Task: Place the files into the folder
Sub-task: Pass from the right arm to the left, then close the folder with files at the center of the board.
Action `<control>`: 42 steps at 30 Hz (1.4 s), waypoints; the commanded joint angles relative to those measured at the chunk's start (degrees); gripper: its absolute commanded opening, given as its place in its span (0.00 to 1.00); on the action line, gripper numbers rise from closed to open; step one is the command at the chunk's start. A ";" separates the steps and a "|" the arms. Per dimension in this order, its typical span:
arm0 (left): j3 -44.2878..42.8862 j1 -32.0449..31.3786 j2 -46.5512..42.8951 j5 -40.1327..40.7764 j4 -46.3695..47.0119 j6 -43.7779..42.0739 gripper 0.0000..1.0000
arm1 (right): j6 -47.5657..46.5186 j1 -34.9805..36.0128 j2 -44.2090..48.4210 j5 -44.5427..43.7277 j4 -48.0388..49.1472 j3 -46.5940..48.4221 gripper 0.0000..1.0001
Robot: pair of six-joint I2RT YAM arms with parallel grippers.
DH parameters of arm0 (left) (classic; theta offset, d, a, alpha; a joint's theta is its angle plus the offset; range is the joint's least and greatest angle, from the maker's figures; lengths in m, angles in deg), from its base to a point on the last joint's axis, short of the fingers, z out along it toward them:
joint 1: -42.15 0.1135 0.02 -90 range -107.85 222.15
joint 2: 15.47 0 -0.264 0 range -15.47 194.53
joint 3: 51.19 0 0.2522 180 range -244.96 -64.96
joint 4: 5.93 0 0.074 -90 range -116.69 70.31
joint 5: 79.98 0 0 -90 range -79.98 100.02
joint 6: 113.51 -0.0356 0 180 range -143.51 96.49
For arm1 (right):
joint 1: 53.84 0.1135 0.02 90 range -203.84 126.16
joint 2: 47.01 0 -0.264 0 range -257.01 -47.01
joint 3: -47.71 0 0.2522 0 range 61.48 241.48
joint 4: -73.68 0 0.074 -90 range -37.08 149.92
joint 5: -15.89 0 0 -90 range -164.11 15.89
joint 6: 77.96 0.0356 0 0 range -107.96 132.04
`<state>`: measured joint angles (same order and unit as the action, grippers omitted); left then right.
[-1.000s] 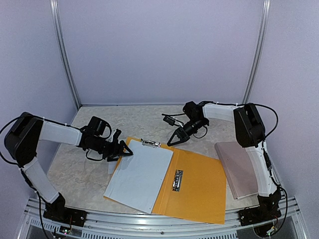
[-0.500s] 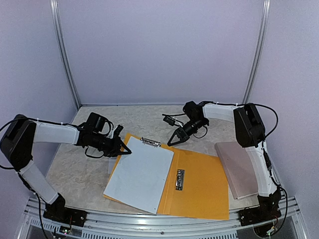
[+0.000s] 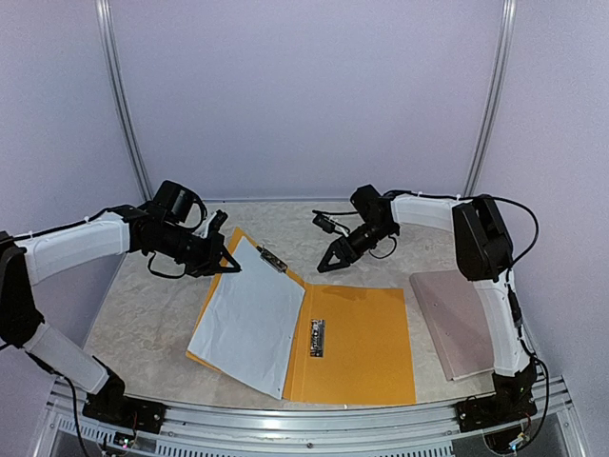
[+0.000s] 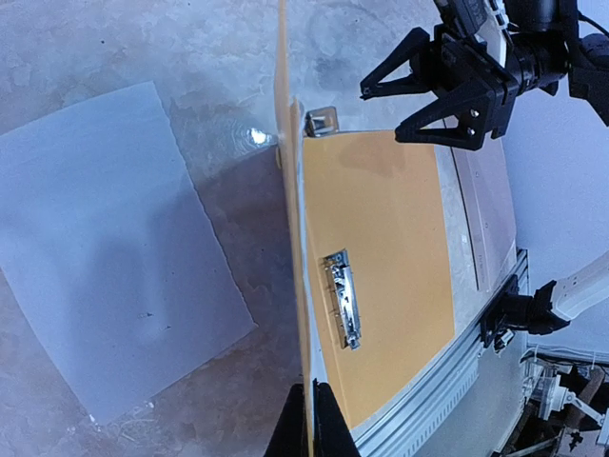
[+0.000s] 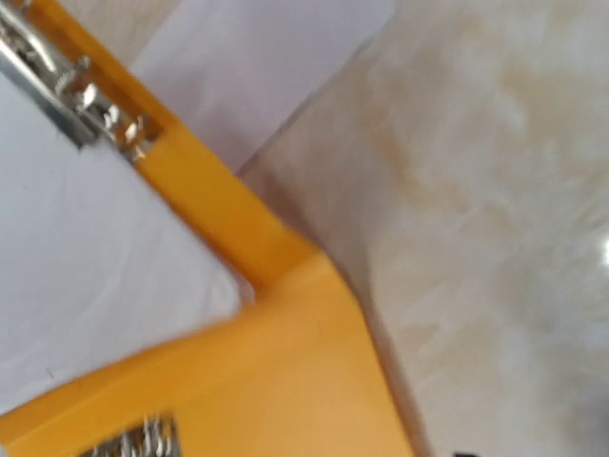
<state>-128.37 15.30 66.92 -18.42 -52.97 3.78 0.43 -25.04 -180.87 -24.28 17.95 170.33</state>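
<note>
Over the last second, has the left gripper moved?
Yes. The left gripper, shut on the cover of the orange folder, has moved up, away from the table top.

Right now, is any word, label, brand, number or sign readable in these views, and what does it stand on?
No text can be read in any view.
On the white sheets: the surface looks blank at this sharpness; any print is too small to tell.
On the orange folder: plain, no label seen.
On the metal clip: no legible marking.
On the pinkish board: plain.
</note>
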 commanded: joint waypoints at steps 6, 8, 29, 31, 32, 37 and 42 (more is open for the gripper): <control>-15.56 -0.88 -1.45 9.70 -21.43 -3.44 0.00 | 7.42 -0.50 9.37 -8.10 7.30 -5.06 0.68; -18.87 -1.13 -0.41 11.35 -24.27 -4.07 0.00 | 8.22 -0.65 10.24 -9.88 7.75 -6.09 0.69; -51.58 -11.65 25.96 18.96 -36.92 -1.11 0.08 | 16.73 -3.31 18.80 -20.86 18.65 -27.98 0.75; -53.08 -12.47 26.93 18.42 -36.55 -0.49 0.12 | 16.72 -3.30 18.90 -21.19 19.20 -29.30 0.75; -53.69 -12.89 27.38 18.06 -36.24 -0.20 0.15 | 16.67 -3.31 19.04 -21.32 19.42 -29.73 0.75; -54.87 -14.66 27.98 14.24 -32.53 0.96 0.35 | 16.30 -3.69 19.17 -21.70 19.49 -30.30 0.75; -55.90 -17.93 29.76 9.66 -30.10 1.06 0.45 | 16.19 -5.01 20.43 -22.24 18.86 -29.97 0.75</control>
<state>-182.36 -0.08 94.59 -4.33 -85.73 4.31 16.43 -28.49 -163.32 -45.48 36.33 140.54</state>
